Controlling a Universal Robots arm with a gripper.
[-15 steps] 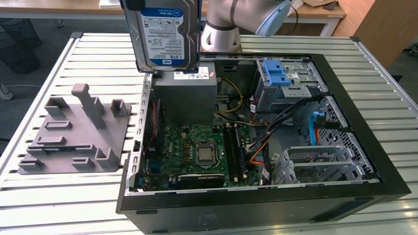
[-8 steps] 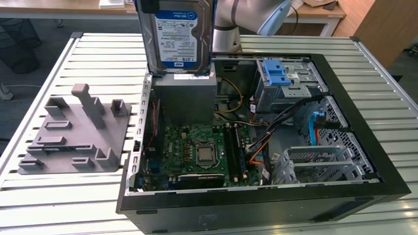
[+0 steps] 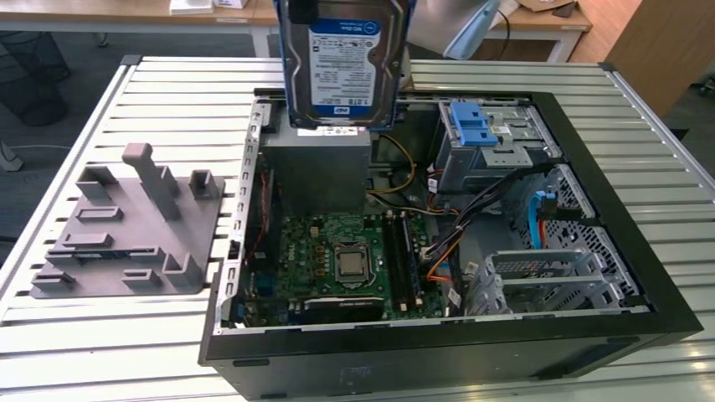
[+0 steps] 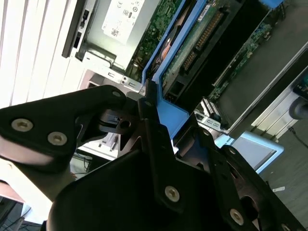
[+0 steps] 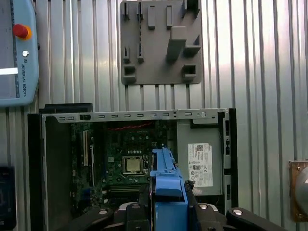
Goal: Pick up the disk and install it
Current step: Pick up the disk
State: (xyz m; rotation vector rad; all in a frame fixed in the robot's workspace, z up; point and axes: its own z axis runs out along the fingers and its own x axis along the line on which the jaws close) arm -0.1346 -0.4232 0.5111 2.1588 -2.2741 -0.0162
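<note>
Hand [image 4: 153,107] around one disk [image 3: 338,59], above one computer case [image 3: 424,356]

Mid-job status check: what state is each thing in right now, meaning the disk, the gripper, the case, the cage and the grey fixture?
disk, lifted, held upright above the open case, not installed.
gripper, shut on the disk's blue rail.
computer case, lying on its side, panel off, insides exposed.
drive cage, fixed in the case, apart from the disk.
grey fixture, flat on the table beside the case.
</note>
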